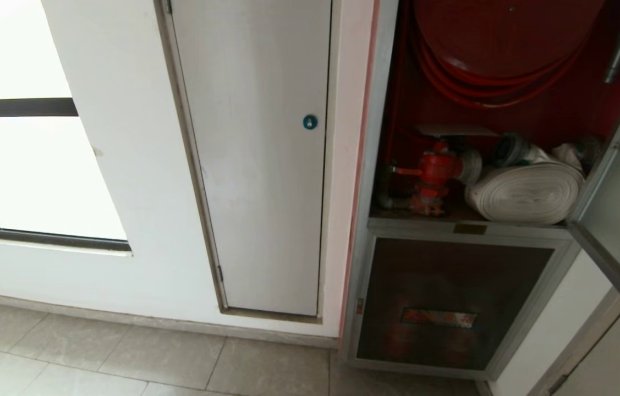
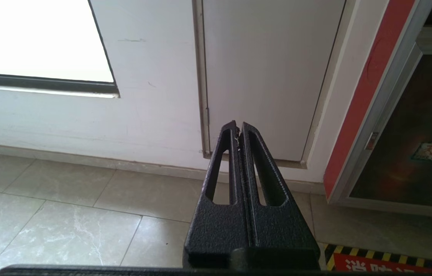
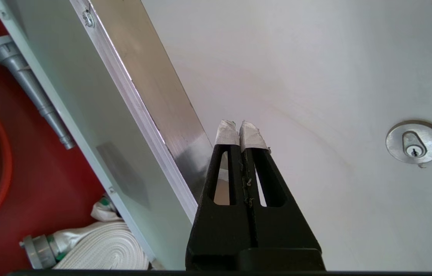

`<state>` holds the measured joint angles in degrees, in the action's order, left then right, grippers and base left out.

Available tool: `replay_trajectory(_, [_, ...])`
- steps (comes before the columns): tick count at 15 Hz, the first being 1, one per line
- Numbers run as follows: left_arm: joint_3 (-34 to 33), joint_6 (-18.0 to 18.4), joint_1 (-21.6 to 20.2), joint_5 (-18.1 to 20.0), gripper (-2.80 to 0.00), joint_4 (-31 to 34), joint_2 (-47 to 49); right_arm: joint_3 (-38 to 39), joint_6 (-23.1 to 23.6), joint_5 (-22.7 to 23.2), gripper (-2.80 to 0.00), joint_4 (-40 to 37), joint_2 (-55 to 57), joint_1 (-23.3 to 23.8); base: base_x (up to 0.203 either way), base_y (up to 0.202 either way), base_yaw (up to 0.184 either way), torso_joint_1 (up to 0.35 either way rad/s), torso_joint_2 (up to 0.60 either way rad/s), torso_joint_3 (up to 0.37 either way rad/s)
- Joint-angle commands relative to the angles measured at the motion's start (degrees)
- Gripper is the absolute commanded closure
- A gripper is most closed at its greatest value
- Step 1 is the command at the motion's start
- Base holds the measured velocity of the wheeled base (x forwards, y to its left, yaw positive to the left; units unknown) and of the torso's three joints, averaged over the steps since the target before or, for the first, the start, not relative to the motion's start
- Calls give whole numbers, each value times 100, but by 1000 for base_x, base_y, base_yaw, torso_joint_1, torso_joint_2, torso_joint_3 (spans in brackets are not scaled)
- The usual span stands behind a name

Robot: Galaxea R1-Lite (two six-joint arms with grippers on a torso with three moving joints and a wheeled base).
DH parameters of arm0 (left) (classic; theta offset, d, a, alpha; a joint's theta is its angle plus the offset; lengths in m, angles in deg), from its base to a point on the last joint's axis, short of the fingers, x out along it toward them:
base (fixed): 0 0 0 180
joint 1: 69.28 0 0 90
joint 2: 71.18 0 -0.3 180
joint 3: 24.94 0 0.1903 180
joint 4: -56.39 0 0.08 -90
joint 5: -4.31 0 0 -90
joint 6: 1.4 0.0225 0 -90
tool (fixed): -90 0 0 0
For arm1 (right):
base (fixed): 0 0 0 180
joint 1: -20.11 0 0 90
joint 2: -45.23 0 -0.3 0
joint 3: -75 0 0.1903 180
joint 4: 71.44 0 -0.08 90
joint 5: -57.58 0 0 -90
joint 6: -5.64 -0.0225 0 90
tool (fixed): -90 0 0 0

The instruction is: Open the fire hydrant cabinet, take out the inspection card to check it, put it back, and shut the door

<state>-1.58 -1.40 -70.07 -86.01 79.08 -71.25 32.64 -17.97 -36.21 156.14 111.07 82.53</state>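
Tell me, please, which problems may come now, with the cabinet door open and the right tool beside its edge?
1. The right tool is shut and empty beside the door frame edge; it could scrape or slip off the smooth metal.
2. A pale card is visible above the valve in the fire hydrant cabinet, so reaching for it may knock the rolled white hose or the red valve.

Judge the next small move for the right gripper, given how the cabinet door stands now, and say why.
Probably swing the right gripper onto the edge of the door and push it toward the fire hydrant cabinet. The door stands open, the white hose roll and red valve are exposed, the gripper is shut and holds nothing, and a pale card shows above the valve. The left gripper idles low.
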Motion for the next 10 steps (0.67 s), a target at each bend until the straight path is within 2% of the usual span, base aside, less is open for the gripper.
replay_trajectory(1, [-35, 0, -5, -4, 0, -2, 1, -4, -12, 19, 0, 30, -33, -32, 0, 0, 0, 0, 0, 0])
replay_trajectory(4, [-35, 0, -2, -4, 0, -2, 0, 17, -12, 191, 0, -285, -303, -101, 0, 0, 0, 0, 0, 0])
replay_trajectory(10, [-35, 0, -1, -4, 0, -2, -1, -17, 3, 400, 0, -891, -699, -600, 0, 0, 0, 0, 0, 0])
